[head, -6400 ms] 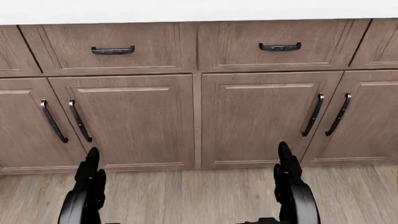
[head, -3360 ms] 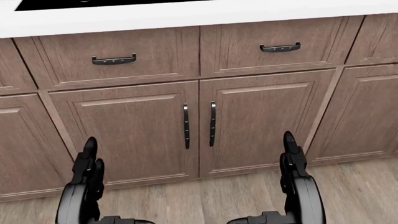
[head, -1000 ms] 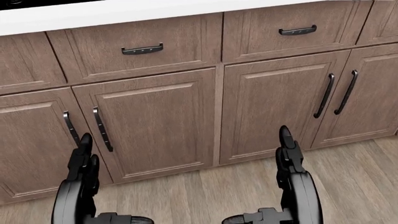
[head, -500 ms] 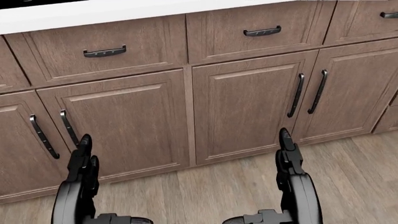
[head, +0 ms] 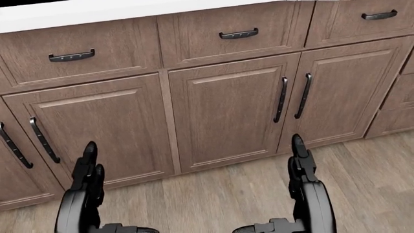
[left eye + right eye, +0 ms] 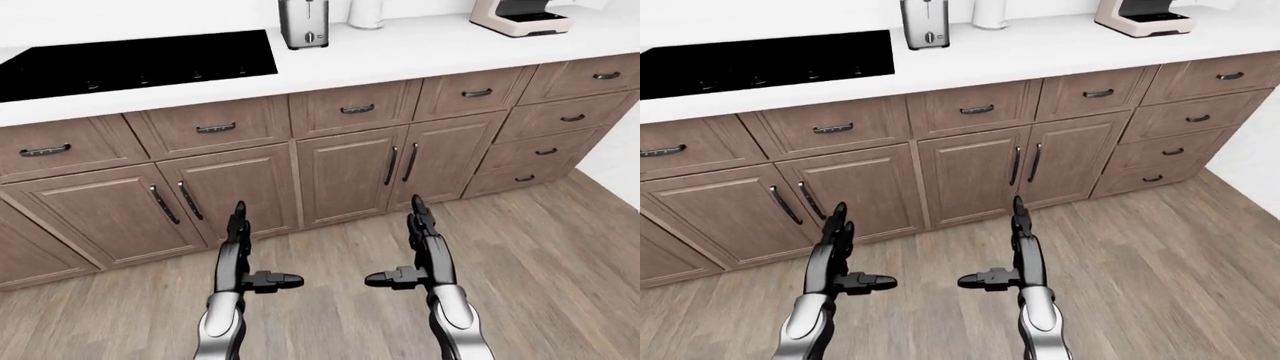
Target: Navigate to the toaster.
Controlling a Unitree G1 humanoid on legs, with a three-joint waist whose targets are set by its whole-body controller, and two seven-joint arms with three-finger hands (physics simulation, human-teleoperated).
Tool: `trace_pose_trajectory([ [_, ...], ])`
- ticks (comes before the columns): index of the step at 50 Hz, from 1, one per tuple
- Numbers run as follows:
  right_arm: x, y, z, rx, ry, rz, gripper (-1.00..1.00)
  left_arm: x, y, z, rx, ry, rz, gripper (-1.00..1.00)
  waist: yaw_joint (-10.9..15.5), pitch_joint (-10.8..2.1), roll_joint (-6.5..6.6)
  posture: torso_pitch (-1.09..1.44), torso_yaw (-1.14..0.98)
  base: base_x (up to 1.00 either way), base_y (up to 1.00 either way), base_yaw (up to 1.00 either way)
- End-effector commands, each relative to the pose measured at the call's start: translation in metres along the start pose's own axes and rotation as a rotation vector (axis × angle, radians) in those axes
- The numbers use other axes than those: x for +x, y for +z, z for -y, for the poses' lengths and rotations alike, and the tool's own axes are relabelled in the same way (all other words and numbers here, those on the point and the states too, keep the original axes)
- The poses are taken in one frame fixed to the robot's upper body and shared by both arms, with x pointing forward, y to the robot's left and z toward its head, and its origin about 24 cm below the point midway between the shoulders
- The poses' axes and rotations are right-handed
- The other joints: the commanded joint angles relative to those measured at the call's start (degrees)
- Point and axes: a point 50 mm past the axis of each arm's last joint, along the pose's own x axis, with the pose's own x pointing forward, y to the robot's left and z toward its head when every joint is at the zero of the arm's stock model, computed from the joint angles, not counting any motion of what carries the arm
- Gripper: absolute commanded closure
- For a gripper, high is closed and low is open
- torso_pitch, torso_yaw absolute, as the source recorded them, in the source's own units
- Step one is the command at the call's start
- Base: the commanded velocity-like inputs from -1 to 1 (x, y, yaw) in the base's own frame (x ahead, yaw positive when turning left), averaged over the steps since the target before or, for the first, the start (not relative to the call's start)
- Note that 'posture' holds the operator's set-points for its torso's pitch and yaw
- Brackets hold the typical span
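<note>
1. Kitchen setting: a long white counter (image 6: 400, 56) runs over brown wooden cabinets (image 6: 345, 172), with plank floor (image 6: 560, 255) below. Landmark for all places is the toaster (image 6: 303, 22).
2. Toaster is a silver upright box standing on the counter near the top edge of the left-eye view, slightly left of centre. Its top is cut off by the frame.
3. Just left of the toaster, set into the counter, lies a black cooktop (image 6: 140, 64). Just right of the toaster stands a white cylinder (image 6: 366, 13), likely a paper roll. Well right of the toaster sits a beige coffee machine (image 6: 520, 15).
4. Below the toaster: a row of drawers, then cabinet doors with dark bar handles (image 6: 400, 163).
5. Left hand (image 6: 240, 255) hangs low over the floor, below and left of the toaster, fingers straight, thumb out, gripping nothing.
6. Right hand (image 6: 420, 251) hangs below and right of the toaster, same pose, fingers spread straight, empty.
7. Head view looks down at the counter's edge, drawers, cabinet doors and floor; no toaster there.
8. Progress, as a judgement: toaster is found and roughly ahead, so the search part looks done. Floor shows between the robot and the cabinets, so some approach seems left, plus perhaps a small shift to centre on it.
</note>
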Motion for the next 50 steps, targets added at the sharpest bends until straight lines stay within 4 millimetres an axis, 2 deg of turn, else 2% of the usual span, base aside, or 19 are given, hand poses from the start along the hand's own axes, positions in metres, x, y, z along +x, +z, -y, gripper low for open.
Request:
trace_pose_trajectory([
  [1,0.0035,0.0188,-0.0024,0.001,0.011,0.098,-1.0,0.0033,0.0176,-0.0014,0.004,0.006,0.092,-1.0,0.1,-0.74,0.03,0.0,0.0,0.0,-0.25,0.0],
  [3,0.0035,0.0188,-0.0024,0.001,0.011,0.098,-1.0,0.0033,0.0176,-0.0014,0.004,0.006,0.092,-1.0,0.2,-0.69,1.57,0.0,0.0,0.0,-0.24,0.0],
  [5,0.0035,0.0187,-0.0024,0.001,0.011,0.097,-1.0,0.0033,0.0177,-0.0014,0.005,0.006,0.092,-1.0,0.3,-1.67,4.59,0.0,0.0,0.0,-0.25,0.0],
  [6,0.0034,0.0187,-0.0024,0.001,0.011,0.097,-1.0,0.0033,0.0176,-0.0014,0.004,0.006,0.092,-1.0,0.9,-1.05,1.86,0.0,0.0,0.0,-0.24,0.0],
  [10,0.0035,0.0187,-0.0024,0.002,0.011,0.097,-1.0,0.0033,0.0176,-0.0014,0.004,0.006,0.092,-1.0,0.6,-1.87,2.27,0.0,0.0,0.0,-0.25,0.0],
  [14,0.0035,0.0188,-0.0024,0.001,0.011,0.097,-1.0,0.0033,0.0176,-0.0014,0.004,0.006,0.092,-1.0,0.7,-1.3,-0.28,0.0,0.0,0.0,-0.24,0.0],
  [16,0.003,0.0192,-0.0027,0.0,0.01,0.097,-1.0,0.0033,0.0176,-0.0014,0.005,0.006,0.092,-1.0,0.6,-1.45,-2.59,0.0,0.0,0.0,-0.25,0.0],
  [18,0.0033,0.0184,-0.0025,0.001,0.01,0.097,-1.0,0.0033,0.0176,-0.0014,0.004,0.006,0.092,-1.0,0.0,-2.77,-7.34,0.0,0.0,0.0,-0.25,0.0],
  [19,0.0031,0.0187,-0.0026,0.001,0.01,0.097,-1.0,0.0033,0.0176,-0.0014,0.005,0.007,0.092,-1.0,-0.3,-1.81,-3.66,0.0,0.0,0.0,-0.24,0.0],
  [20,0.0032,0.0186,-0.0026,0.001,0.011,0.097,-1.0,0.0033,0.0176,-0.0014,0.004,0.006,0.092,-1.0,-0.1,-1.83,-4.58,0.0,0.0,0.0,-0.25,0.0],
  [26,0.0032,0.019,-0.0024,0.001,0.009,0.099,-1.0,0.0033,0.0177,-0.0014,0.005,0.006,0.092,-1.0,0.0,-1.14,-1.24,0.0,0.0,0.0,-0.22,0.0],
  [27,0.0032,0.0191,-0.0025,-0.001,0.01,0.1,-1.0,0.0033,0.0176,-0.0014,0.004,0.006,0.092,-1.0,-0.1,-0.44,-1.18,0.0,0.0,0.0,0.0,0.0],
  [32,0.0031,0.0199,-0.0026,-0.002,0.011,0.106,-1.0,0.0033,0.0176,-0.0014,0.004,0.006,0.092,-1.0,-1.2,-0.84,-0.99,0.0,0.0,0.0,0.0,0.0],
  [35,0.0029,0.0199,-0.0021,0.004,0.011,0.111,-1.0,0.0033,0.0176,-0.0014,0.005,0.006,0.092,-1.0,-1.7,-1.82,1.51,0.0,0.0,0.0,0.0,0.0],
  [36,0.0026,0.0201,-0.0022,0.004,0.012,0.114,-1.0,0.0033,0.0177,-0.0014,0.004,0.006,0.092,-1.0,-1.7,-1.48,0.3,0.0,0.0,0.0,0.0,0.0],
  [43,0.0016,0.0221,-0.0029,-0.003,0.013,0.122,-1.0,0.0033,0.0177,-0.0014,0.005,0.006,0.092,-1.0,-0.9,-2.47,-1.06,0.0,0.0,0.0,0.0,0.0],
  [44,0.0014,0.0222,-0.003,-0.004,0.012,0.121,-1.0,0.0033,0.0176,-0.0014,0.004,0.006,0.092,-1.0,-0.4,-3.41,-0.75,0.0,0.0,0.0,0.0,0.23],
  [46,0.0013,0.0223,-0.0034,-0.009,0.011,0.118,-1.0,0.0033,0.0176,-0.0014,0.005,0.006,0.092,-1.0,0.2,-1.69,-1.23,0.0,0.0,0.0,0.0,0.62],
  [50,0.0017,0.0215,-0.003,-0.008,0.012,0.118,-1.0,0.0033,0.0176,-0.0014,0.005,0.006,0.092,-1.0,0.4,-1.14,-3.36,0.0,0.0,0.0,0.0,0.76],
])
